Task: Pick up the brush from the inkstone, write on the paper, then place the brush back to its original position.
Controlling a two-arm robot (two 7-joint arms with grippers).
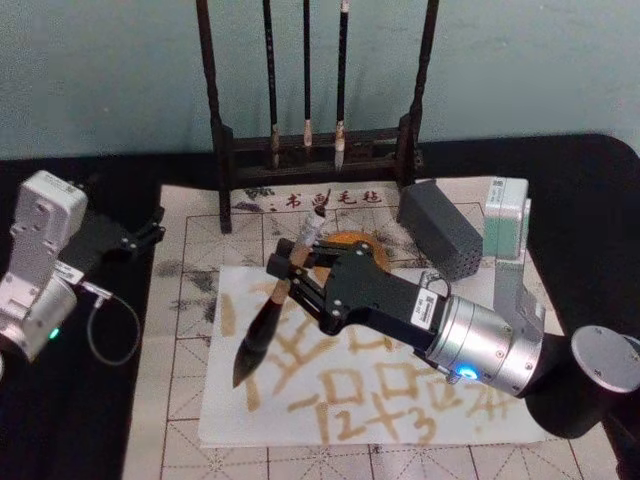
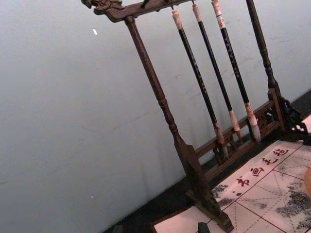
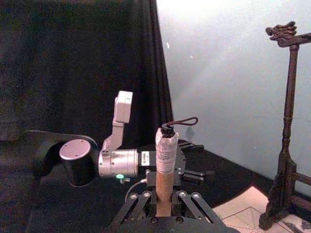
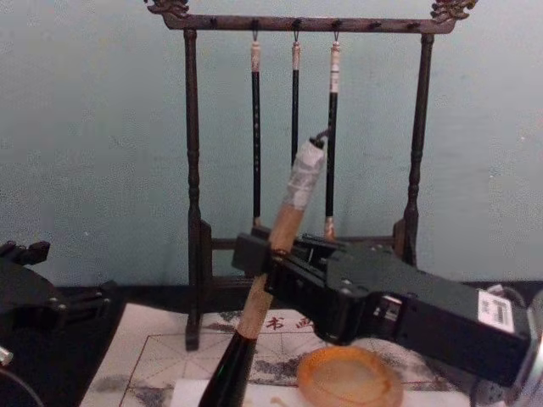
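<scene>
My right gripper is shut on the tan handle of the brush, which slants with its whitish taped end up and back. Its dark bristle tip is at the left part of the white paper, which carries yellowish strokes; I cannot tell whether it touches. The orange inkstone lies just behind the gripper, partly hidden. In the chest view the brush crosses in front of the rack, and the inkstone sits below the right gripper. The right wrist view shows the taped end. My left gripper is parked open at the left.
A dark wooden rack with three thin hanging brushes stands at the back of the beige grid mat. A grey block with small holes sits right of the inkstone. Black cloth covers the table around the mat.
</scene>
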